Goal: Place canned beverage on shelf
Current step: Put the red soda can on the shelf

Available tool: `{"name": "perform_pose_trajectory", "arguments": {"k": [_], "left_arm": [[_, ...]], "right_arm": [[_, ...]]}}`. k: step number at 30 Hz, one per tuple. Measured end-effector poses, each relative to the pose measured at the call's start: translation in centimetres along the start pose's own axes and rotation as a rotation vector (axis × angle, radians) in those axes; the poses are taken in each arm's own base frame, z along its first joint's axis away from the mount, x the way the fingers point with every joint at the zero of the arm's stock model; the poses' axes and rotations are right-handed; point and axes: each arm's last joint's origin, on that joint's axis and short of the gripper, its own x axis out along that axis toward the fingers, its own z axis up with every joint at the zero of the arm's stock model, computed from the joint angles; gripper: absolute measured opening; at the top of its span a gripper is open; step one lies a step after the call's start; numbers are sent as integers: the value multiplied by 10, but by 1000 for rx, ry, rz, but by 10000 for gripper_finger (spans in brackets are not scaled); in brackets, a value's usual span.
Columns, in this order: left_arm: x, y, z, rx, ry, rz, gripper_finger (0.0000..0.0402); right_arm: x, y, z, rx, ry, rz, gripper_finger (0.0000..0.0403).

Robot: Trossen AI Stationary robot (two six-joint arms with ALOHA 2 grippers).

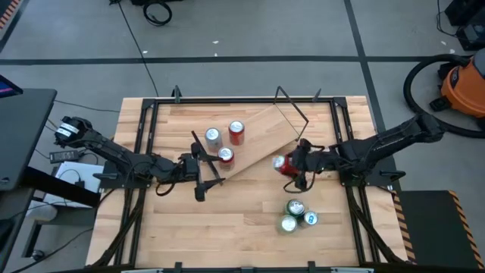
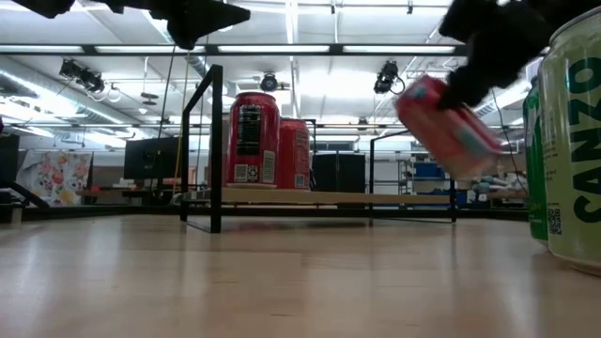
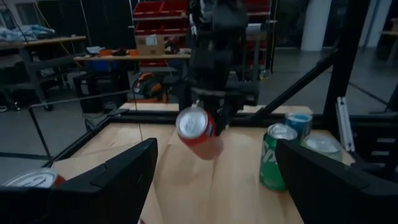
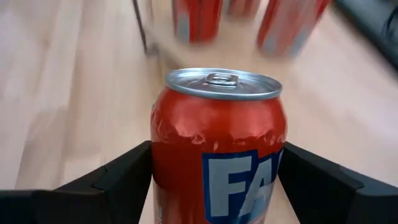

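Note:
My right gripper (image 1: 292,166) is shut on a red can (image 1: 280,164), right of the shelf. The can also shows in the right wrist view (image 4: 217,149) and the low view (image 2: 446,117). The shelf (image 1: 258,136), a light-wood plank with black rod frames, lies askew at the table's middle and carries three cans (image 1: 225,155). My left gripper (image 1: 201,170) is open and empty at the shelf's left end, near those cans. My right gripper pinches the red can's side wall (image 4: 163,168) between its two fingers (image 4: 118,180), one on each side, below the can's top rim. The fingers come from the table's right side. The can is tilted, its top toward the shelf, lifted clear of the table.
Three more cans, green and blue (image 1: 295,214), stand on the table near the front right; they also show in the left wrist view (image 3: 277,155), and one green can (image 2: 573,141) fills the low view's right edge. Black frame rails (image 1: 144,152) run along the table's sides.

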Motion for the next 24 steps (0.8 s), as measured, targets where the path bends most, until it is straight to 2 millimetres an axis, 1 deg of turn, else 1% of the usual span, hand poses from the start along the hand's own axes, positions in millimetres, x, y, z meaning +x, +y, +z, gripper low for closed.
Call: {"name": "perform_pose_trajectory", "arguments": {"k": [6, 9, 14, 17, 24], "left_arm": [[1, 2, 0, -2, -3, 10, 336], [1, 2, 1, -7, -11, 10, 336], [1, 2, 2, -10, -16, 11, 336], [1, 2, 3, -15, -26, 11, 336], [1, 2, 3, -12, -27, 11, 336]], "right_arm": [[10, -12, 10, -31, -208, -22, 325], [15, -21, 11, -24, -305, -15, 325], [29, -38, 2, -6, -385, -10, 325], [38, -45, 1, -11, -430, -5, 325], [60, -53, 2, -46, -481, 66, 325]]}}
